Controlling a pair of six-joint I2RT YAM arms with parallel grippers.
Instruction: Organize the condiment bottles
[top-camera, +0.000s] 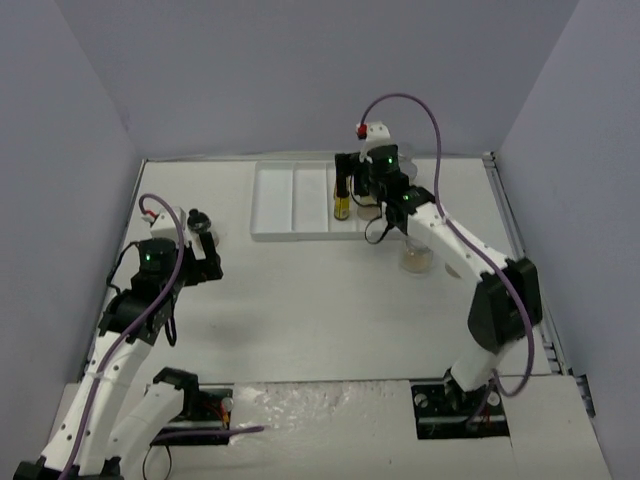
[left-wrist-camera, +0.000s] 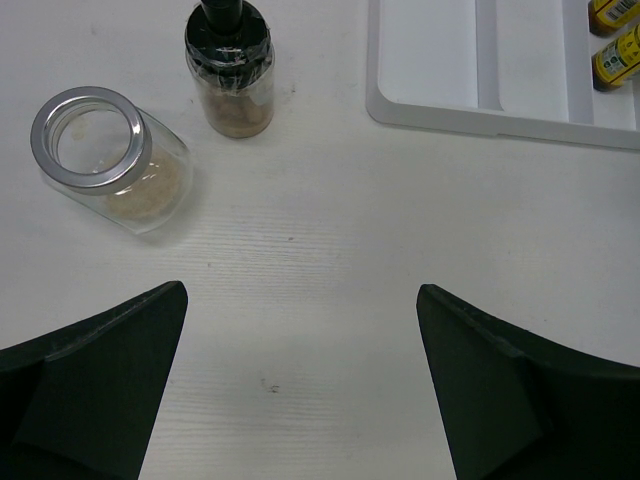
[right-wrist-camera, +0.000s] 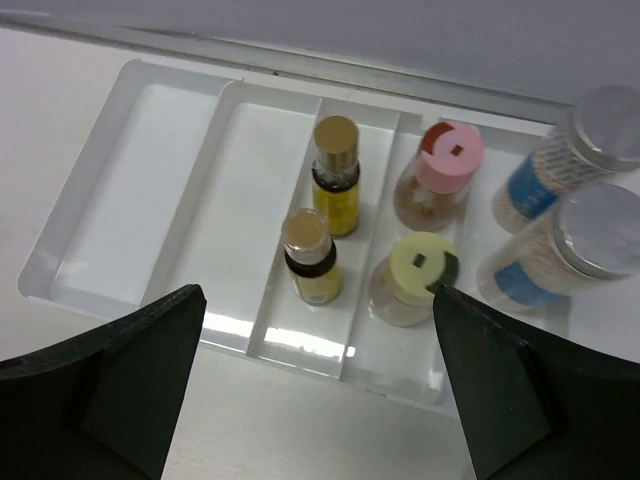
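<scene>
Left gripper (left-wrist-camera: 300, 292): fingers spread wide with nothing between them, over bare table at lower centre of the left wrist view. I judge it is lined up on the two items ahead.
Jar (left-wrist-camera: 110, 165): upper left of that view, on the table and well apart from the tray. It is clear glass with a silver rim and tan powder inside. I cannot tell whether it has a lid.
Black-capped bottle (left-wrist-camera: 232, 75): top centre-left, just beside the jar, upright, also holding tan contents. I count both as not yet sorted.
Tray (right-wrist-camera: 130, 200): white and divided. Its two left lanes hold nothing.
Rear amber bottle (right-wrist-camera: 335, 175): third lane, upright, tan cap, yellow label.
Front amber bottle (right-wrist-camera: 312, 258): same lane, nearer in frame, matching in look. I judge like is being kept with like.
Right gripper (right-wrist-camera: 318, 295): fingers released and wide, above the amber lane, gripping nothing.
Pink-capped bottle (right-wrist-camera: 440, 175): next lane to the right, upright.
Yellow-capped bottle (right-wrist-camera: 415, 280): same lane, in front.
Blue-labelled jars (right-wrist-camera: 528, 190): right edge of frame, two with silver lids. I cannot tell which compartment they stand in.
Loose jar (top-camera: 415, 258): on the table below the tray, under the right arm, still outstanding.
</scene>
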